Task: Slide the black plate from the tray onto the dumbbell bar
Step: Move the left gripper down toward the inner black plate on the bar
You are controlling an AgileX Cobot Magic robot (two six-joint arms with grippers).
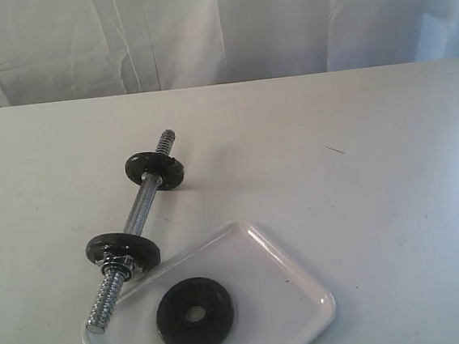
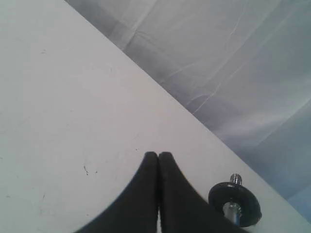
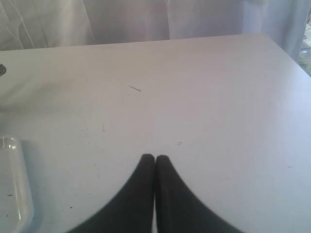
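Note:
The matte black plate point(image 1: 195, 314) lies flat in the white tray point(image 1: 283, 264) at the front of the table. The chrome dumbbell bar point(image 1: 141, 210) lies diagonally to the tray's left, one threaded end resting over the tray's rim, with two small black discs on it. Neither arm shows in the exterior view. My left gripper point(image 2: 158, 154) is shut and empty over bare table, with the bar's far disc point(image 2: 234, 203) beside it. My right gripper point(image 3: 155, 157) is shut with nothing in it, and the tray's corner point(image 3: 14, 189) sits off to one side.
The white table point(image 1: 358, 151) carries only these things. A white curtain point(image 1: 215, 27) hangs behind its far edge. A small dark mark point(image 1: 335, 150) lies on the table's right half.

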